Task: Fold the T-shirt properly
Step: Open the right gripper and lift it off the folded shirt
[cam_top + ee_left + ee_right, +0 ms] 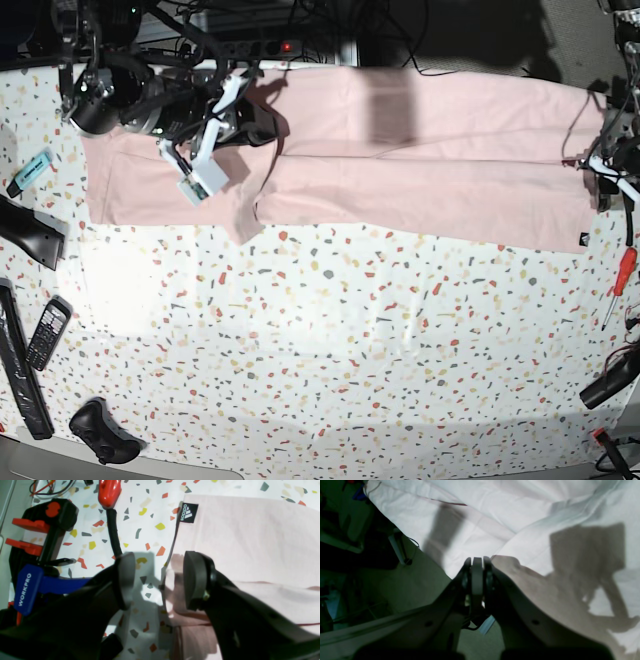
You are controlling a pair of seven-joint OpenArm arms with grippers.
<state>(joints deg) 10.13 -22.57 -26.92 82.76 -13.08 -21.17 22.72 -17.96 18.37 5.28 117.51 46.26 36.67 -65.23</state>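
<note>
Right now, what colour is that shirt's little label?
Black label with white logo, clearest in the left wrist view.

- Base view: bright, even overhead light; the table is crisp, its far edge sunk in darkness. A broad soft shadow band crosses the T-shirt.
- Left wrist view: strong light; the left gripper throws a hard shadow on cloth and table. Near fingers soft, slightly blurred; the clamp is sharp.
- Right wrist view: dim with a greenish cast; cloth washed out to near white; dark arm shadows on the shirt; the right gripper is murky, the left background out of focus.
</note>
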